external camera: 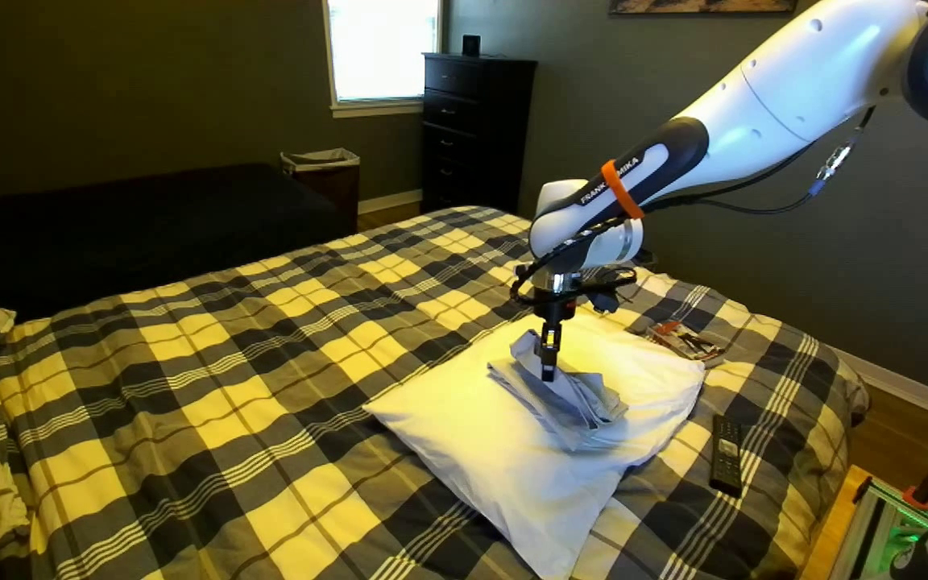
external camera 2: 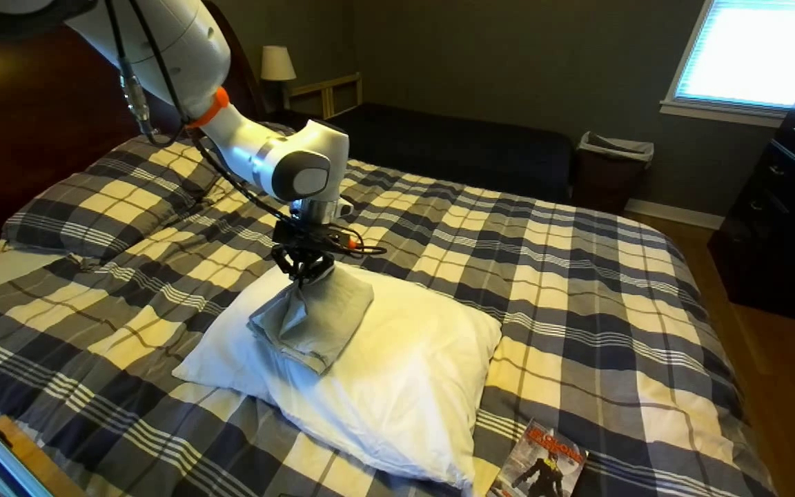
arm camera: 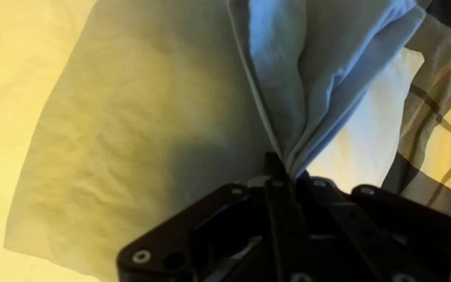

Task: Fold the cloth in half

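The cloth (arm camera: 163, 117) was plain pale grey-blue, tinged yellow over part of it in the wrist view. The pillow (external camera 2: 411, 359) was plain white, yellowish in places. Black, grey and cream plaid with thin white lines ran over the bedcover (external camera: 271, 403). The hand (external camera: 548, 374) was black, the arm (external camera: 762, 113) white and black with an orange band (external camera: 623, 190).
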### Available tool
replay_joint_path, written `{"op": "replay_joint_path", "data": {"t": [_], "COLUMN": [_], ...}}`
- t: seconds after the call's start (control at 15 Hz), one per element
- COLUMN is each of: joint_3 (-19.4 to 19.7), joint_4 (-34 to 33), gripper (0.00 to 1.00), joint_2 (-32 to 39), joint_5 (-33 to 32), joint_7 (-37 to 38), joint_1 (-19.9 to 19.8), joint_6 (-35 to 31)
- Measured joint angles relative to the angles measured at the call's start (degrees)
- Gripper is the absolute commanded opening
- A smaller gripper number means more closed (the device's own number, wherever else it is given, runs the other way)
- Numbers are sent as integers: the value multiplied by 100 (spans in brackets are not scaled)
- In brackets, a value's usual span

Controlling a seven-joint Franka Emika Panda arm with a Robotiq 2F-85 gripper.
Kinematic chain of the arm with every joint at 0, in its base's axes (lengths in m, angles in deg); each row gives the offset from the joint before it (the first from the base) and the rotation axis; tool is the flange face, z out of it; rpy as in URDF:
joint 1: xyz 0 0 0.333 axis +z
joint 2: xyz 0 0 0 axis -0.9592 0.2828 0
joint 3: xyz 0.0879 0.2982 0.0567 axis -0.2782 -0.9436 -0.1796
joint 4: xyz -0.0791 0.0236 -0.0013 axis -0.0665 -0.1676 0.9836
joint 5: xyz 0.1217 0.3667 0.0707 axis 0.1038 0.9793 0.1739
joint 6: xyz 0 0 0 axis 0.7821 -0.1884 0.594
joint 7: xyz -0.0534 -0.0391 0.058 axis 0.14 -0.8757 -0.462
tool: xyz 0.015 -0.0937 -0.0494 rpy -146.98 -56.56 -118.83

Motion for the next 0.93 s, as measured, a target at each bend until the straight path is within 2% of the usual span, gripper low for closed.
{"op": "replay_joint_path", "data": {"t": [0.53,0.93], "joint_3": [-103,-135], "joint_4": [21,270], "gripper": [97,100], "joint_2": [-82,-398], "joint_5": [2,111], "joint_7": [-1,-26], "joint_1": [-2,-46], "joint_6": [-1,-238]}}
